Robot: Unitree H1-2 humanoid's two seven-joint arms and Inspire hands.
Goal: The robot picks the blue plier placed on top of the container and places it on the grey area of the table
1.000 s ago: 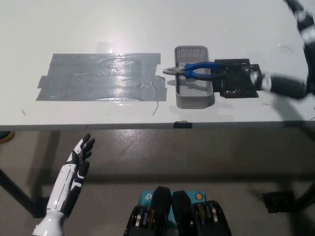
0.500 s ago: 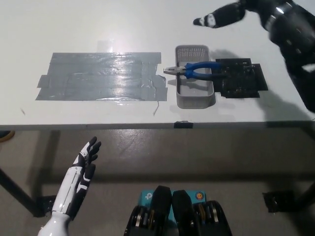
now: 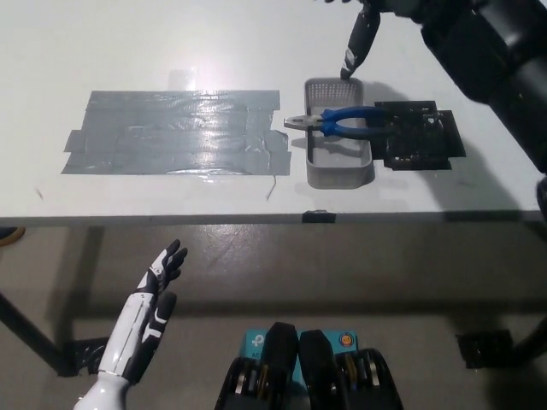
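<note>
Head view showed the blue pliers (image 3: 338, 120) lying across the basket (image 3: 338, 173) rim: rigid, weighty metal, best grasped by rubbery handles. Right hand (image 3: 359, 38) hovered at twelve o'clock, grip unclear; left hand (image 3: 152, 298) idle, fingers spread.

Right hand (image 3: 363, 34): only dark fingers pointing down toward the far rim of the container (image 3: 338, 134) show; the palm is cut off by the top edge, so its opening cannot be told. Right arm (image 3: 491, 60): runs out of the picture at the top and right edges. Blue plier (image 3: 340, 122): handle ends, right of the container, merge with the black mat (image 3: 419, 137) and cannot be made out. Left hand (image 3: 158, 278): its forearm, below the container's table (image 3: 256, 43), is cut off by the bottom edge.
</note>
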